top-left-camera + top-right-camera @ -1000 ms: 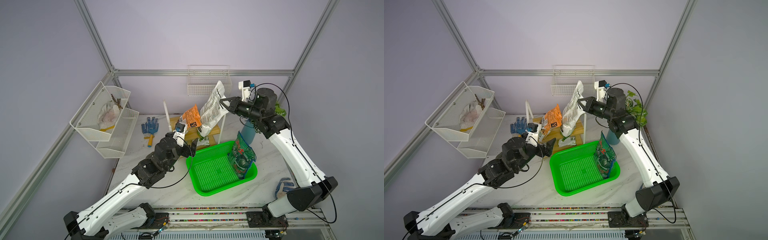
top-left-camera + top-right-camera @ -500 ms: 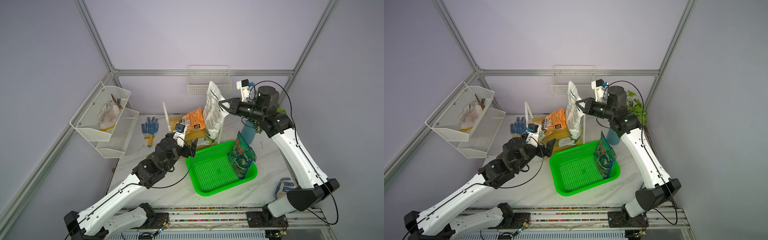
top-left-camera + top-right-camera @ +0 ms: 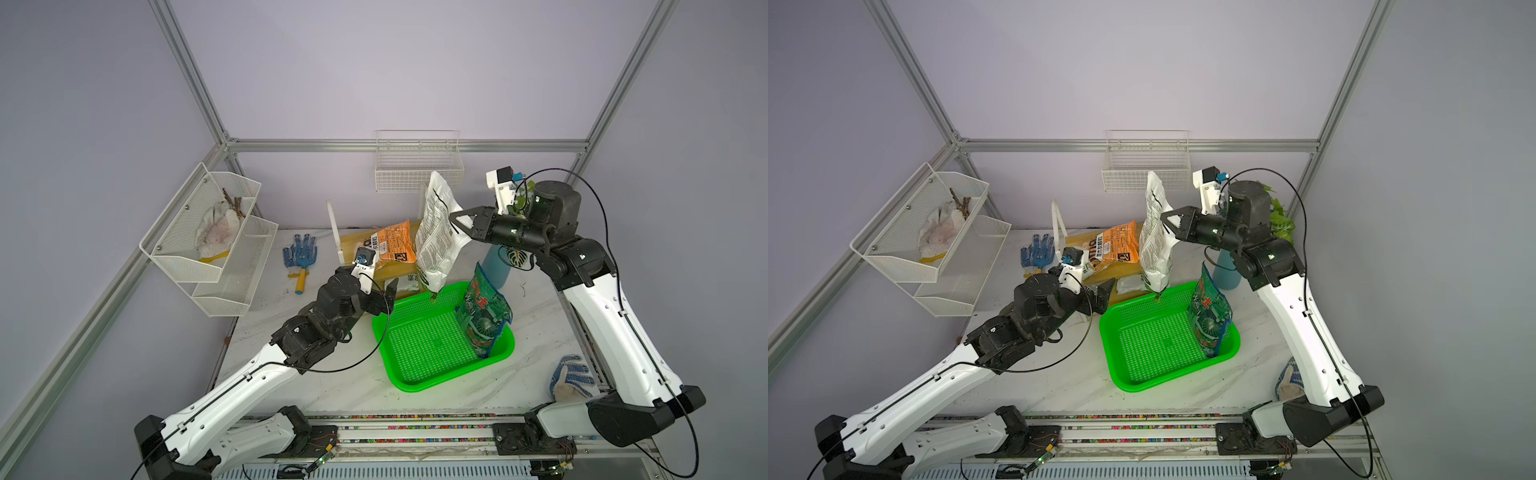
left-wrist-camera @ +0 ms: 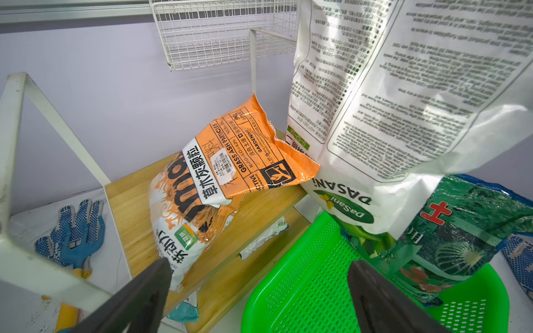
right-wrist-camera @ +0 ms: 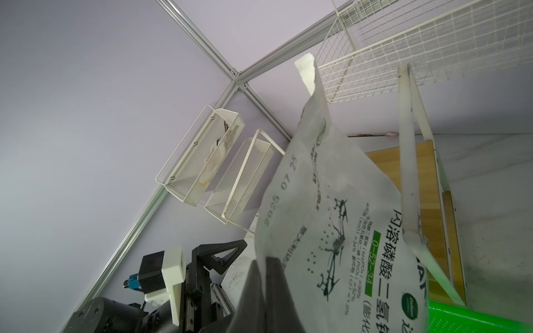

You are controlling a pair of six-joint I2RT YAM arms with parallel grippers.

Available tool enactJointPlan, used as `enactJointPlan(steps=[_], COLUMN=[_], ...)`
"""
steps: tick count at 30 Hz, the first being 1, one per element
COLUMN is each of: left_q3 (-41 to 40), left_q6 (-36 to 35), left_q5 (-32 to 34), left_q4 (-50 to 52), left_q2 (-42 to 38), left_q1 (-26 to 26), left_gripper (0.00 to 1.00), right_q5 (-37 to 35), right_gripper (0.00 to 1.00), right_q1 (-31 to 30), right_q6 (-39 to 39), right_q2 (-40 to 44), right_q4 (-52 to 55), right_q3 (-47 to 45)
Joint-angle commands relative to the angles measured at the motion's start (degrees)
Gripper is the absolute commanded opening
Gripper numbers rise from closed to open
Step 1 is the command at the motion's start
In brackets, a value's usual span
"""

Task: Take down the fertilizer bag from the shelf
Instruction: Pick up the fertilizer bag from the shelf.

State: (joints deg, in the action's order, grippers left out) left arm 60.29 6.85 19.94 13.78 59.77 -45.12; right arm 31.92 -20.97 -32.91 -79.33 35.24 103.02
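The left claw (image 3: 380,293) is standing wide open and gripping nothing, with its 2 dark fingers (image 4: 144,288) spread apart in the left wrist view. It is hovering just in front of the shelf (image 3: 351,243), high over the bench (image 3: 332,386) and close to the far-left corner of the green basket (image 3: 415,384).

Just beyond this claw, an orange bag (image 3: 392,247) is lying tilted on the shelf's upper wooden board (image 4: 135,207). A smaller pale packet (image 4: 262,239) is lying on the lower board under it.

The fertilizer bag (image 3: 438,241) is white with dense black print. It is hanging upright in the air, up and to the right of the left claw, and is touching none of that claw's fingers. It is clear of the shelf boards, and its lower end is hanging at the basket's far rim. Whether it is touching that rim I cannot tell.

The right claw (image 3: 455,218) is clamped shut on the bag's upper edge and is carrying it. In the right wrist view the bag (image 5: 331,216) is spreading out from between the closed fingers (image 5: 277,276), with the shelf's white frame (image 5: 406,150) just behind it.

Below the right claw, a green bag (image 3: 482,316) is standing in the basket against its right wall.
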Motion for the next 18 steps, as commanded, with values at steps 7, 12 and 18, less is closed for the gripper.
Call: enactJointPlan(steps=[7,12,18], left_q3=[-0.53,-0.5,-0.79], left_q6=[-0.43,-0.31,-0.08], left_q5=[-1.27,-1.4,-1.57], left_q4=[0.18,0.69,0.81], left_q2=[1.29,1.67,1.62], left_q1=[-0.32,-0.32,-0.32], left_gripper=[1.0,1.0,1.0], right_q5=[0.66,-0.94,-0.32], right_gripper=[0.0,0.0,0.0], right_q1=[-0.3,-0.3,-0.25], right_q6=[3.73,5.14,4.69], right_q2=[7.54,9.65,13.16], right_q4=[-6.24,-4.51,-5.22], right_q3=[0.17,-2.4,-7.25])
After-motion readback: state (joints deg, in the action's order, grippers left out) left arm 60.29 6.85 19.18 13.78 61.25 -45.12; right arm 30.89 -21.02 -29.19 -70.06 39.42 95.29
